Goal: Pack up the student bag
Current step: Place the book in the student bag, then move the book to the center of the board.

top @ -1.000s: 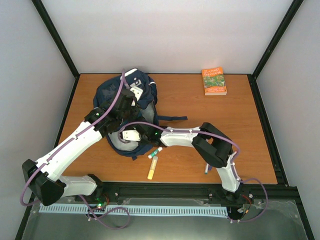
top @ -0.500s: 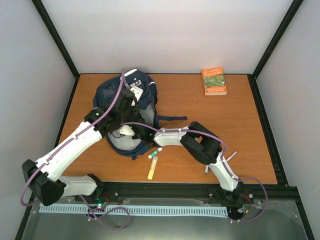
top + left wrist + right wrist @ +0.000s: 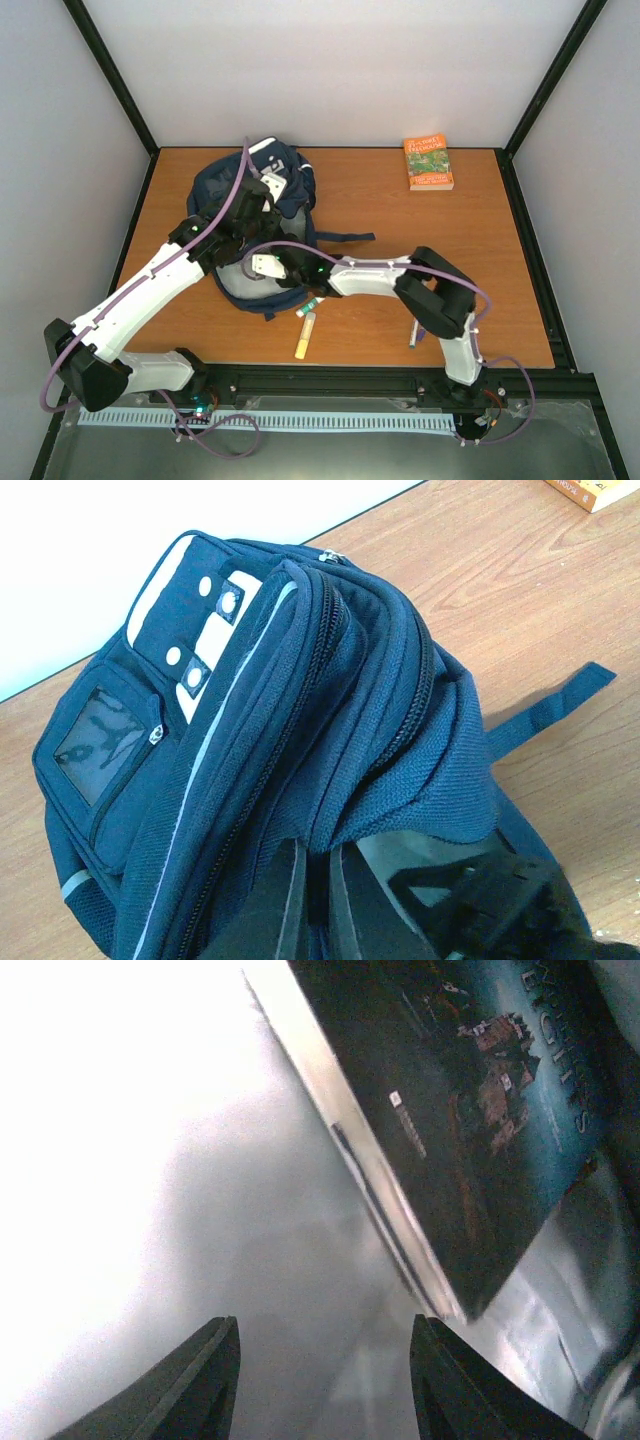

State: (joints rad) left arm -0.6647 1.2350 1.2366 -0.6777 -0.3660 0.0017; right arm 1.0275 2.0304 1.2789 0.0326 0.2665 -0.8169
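Note:
The student bag [image 3: 252,195], navy blue with white patches, lies at the table's back left with its mouth toward the arms. My left gripper [image 3: 318,848] is shut on the fabric edge of the student bag [image 3: 300,680] and holds the mouth up; from above it [image 3: 260,208] sits over the bag's middle. My right gripper [image 3: 256,266] reaches into the mouth. In the right wrist view it [image 3: 322,1326] stands open with nothing between the fingers. A dark blue book [image 3: 470,1110] lies ahead against the pale grey lining [image 3: 230,1220].
An orange book [image 3: 428,163] lies at the back right. A yellow marker [image 3: 304,336] and a green-capped stick [image 3: 311,305] lie just in front of the bag. A thin purple pen [image 3: 413,338] lies by the right arm's elbow. A dark strap [image 3: 345,237] trails right.
My right gripper pushed deeper into the bag, then opened and drew back a little, leaving the dark book inside. The left gripper has kept its hold and has not moved.

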